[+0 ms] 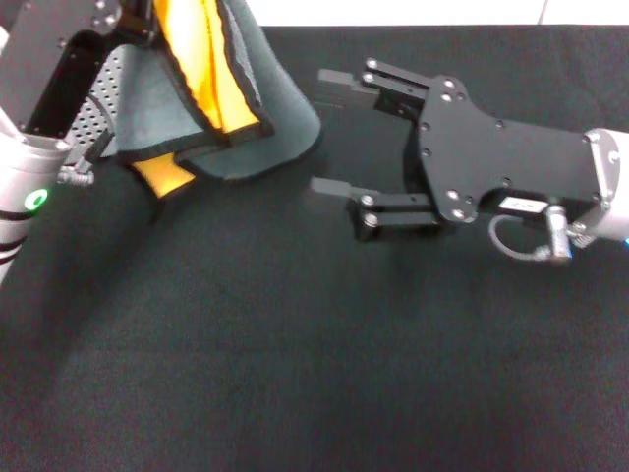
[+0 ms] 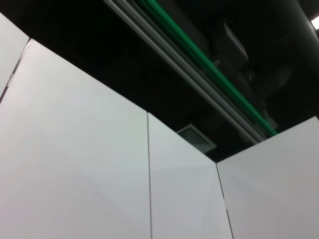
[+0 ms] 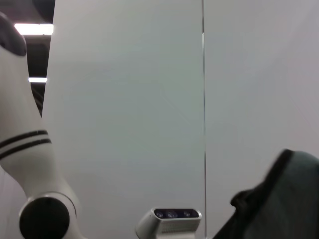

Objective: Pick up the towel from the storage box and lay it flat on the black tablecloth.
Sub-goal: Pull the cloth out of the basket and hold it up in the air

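Left gripper (image 1: 147,15), fingers hidden, lifts the towel (image 1: 236,98); right gripper (image 1: 339,138) fingers spread nearby.

White wall panels (image 3: 129,99) fill most of the right wrist view, split by a thin vertical seam (image 3: 204,99). Along one edge of the picture a white robot arm (image 3: 22,149) rises, curved, marked with two black bands (image 3: 22,142) and ending in a round dark joint cap (image 3: 46,218). Beyond it, a dark gap shows two bright ceiling light strips (image 3: 35,29). Near the seam's foot sits a small white camera head (image 3: 172,219) with a dark lens bar. In the opposite corner a dark grey-green fold with a black edge, probably the towel (image 3: 284,199), pokes in
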